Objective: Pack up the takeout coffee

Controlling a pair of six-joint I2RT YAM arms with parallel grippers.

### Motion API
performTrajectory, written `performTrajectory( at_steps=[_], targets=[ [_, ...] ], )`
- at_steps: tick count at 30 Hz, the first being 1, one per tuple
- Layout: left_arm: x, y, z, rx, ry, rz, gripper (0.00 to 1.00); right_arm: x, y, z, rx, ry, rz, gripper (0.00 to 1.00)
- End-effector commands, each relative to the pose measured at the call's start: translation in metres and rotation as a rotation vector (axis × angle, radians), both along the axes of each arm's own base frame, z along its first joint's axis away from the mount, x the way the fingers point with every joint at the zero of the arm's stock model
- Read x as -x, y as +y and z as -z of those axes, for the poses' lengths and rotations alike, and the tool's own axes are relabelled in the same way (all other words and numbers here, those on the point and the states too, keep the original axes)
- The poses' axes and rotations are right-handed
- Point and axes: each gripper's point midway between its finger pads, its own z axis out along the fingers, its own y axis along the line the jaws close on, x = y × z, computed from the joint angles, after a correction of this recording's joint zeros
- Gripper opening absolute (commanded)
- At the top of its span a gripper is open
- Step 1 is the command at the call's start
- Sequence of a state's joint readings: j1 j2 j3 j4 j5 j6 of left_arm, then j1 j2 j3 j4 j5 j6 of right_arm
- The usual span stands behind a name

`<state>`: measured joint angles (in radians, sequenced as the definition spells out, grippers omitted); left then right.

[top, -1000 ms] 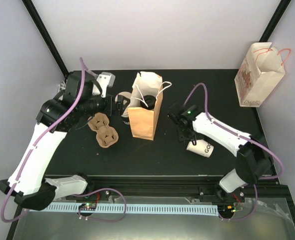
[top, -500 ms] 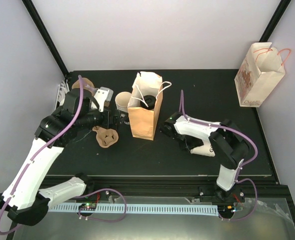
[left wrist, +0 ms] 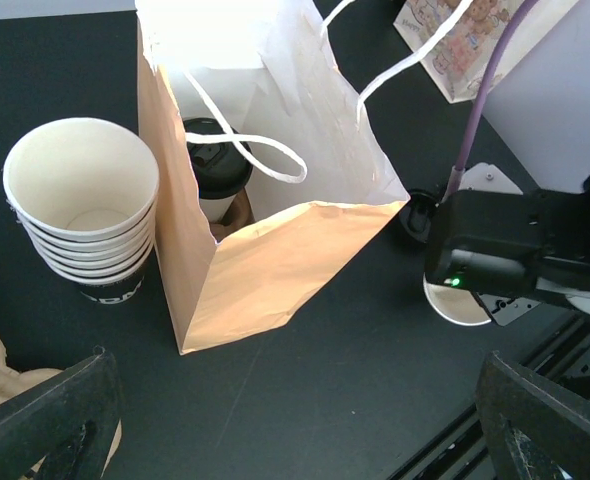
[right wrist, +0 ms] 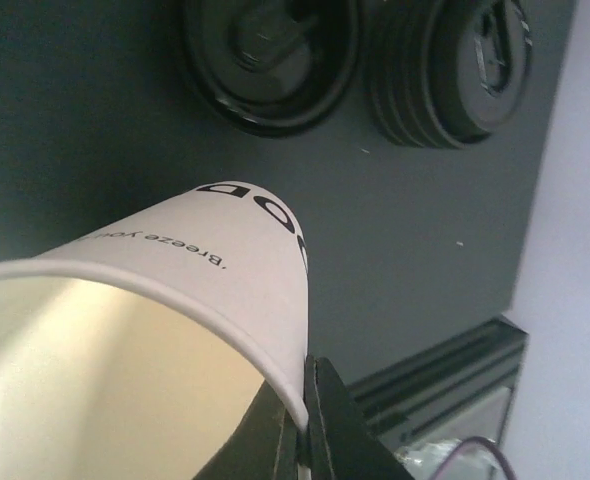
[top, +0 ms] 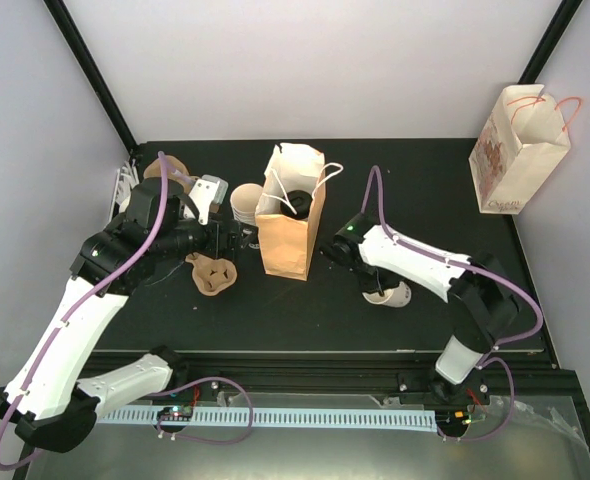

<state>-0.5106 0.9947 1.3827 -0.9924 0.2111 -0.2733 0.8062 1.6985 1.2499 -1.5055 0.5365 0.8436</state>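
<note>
One small white paper cup with dark lettering near its base (right wrist: 190, 290) is pinched by its rim in the right end effector (right wrist: 303, 405). The jaws are closed tight on the thin paper wall, one finger inside and one outside. That grip suits an open cup, I judge, since it leaves the mouth free for a lid. The cup sits low over the black table (top: 415, 190), just right of the tall brown paper bag (top: 290, 225); whether its base touches I cannot tell. Round black plastic lids (right wrist: 270, 50) lie just beyond it. A black-lidded white cup (left wrist: 215, 170) already stands inside the bag. The left end effector (left wrist: 295, 365) hangs fully spread and empty near the stack of white paper cups (left wrist: 80, 200) left of the bag, beside a brown moulded-pulp cup carrier (top: 213, 272).
</note>
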Motion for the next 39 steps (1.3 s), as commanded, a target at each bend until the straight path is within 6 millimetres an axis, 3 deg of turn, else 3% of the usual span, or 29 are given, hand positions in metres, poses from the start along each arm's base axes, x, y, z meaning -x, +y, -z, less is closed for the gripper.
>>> performTrajectory(
  at_steps=[1, 7, 10, 13, 17, 24, 30, 39],
  targets=[
    [0.001, 0.0, -0.013, 0.021, -0.045, 0.011, 0.99, -0.003, 0.038, -0.022, -0.212, -0.055, -0.026, 0.01],
    [0.003, 0.004, -0.01, 0.009, -0.033, -0.002, 0.99, -0.002, 0.089, -0.053, -0.558, -0.096, -0.12, 0.02],
    [0.006, 0.005, -0.004, 0.009, -0.022, -0.001, 0.99, 0.001, 0.121, -0.053, -0.756, -0.084, -0.189, 0.02],
    [0.011, 0.003, 0.001, 0.022, -0.012, 0.019, 0.99, -0.001, 0.137, -0.04, -0.816, -0.062, -0.21, 0.03],
    [0.019, 0.0, 0.009, 0.045, 0.012, 0.041, 0.99, -0.004, 0.141, -0.021, -0.781, -0.028, -0.217, 0.03],
    [0.028, 0.005, 0.019, 0.063, 0.037, 0.023, 0.99, -0.004, 0.139, -0.021, -0.793, -0.055, -0.237, 0.12],
    [0.029, 0.006, 0.025, 0.066, 0.053, 0.014, 0.99, -0.001, 0.135, -0.012, -0.773, -0.032, -0.237, 0.12],
    [0.03, 0.009, 0.02, 0.058, 0.032, 0.009, 0.99, -0.008, 0.129, -0.036, -0.77, -0.108, -0.257, 0.26]
  ],
)
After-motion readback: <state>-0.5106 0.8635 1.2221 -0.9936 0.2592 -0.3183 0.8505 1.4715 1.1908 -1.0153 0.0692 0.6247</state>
